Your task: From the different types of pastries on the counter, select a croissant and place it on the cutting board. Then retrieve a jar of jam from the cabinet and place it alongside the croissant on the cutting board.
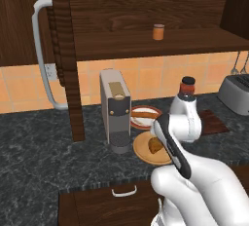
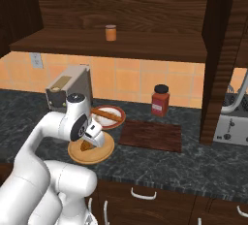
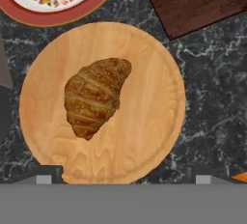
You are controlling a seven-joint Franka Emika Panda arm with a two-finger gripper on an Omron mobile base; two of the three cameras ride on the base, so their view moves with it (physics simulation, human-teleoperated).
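One croissant (image 3: 96, 96) lies on a round light-wood plate (image 3: 154, 121) at the centre of the hand view, on the dark marbled tabletop (image 3: 212, 102). Two dark fingertips (image 3: 44, 178) show at the bottom edge, spread wide apart and holding nothing; the hand (image 2: 88, 141) hovers just above the croissant in the right base view. A red-rimmed white plate (image 3: 62, 18) sits at upper left, the dark cutting board (image 3: 202, 1) at upper right, bare. In the left base view, the orange jar of jam (image 1: 158, 31) stands on the cabinet (image 1: 146, 6) shelf, upper middle.
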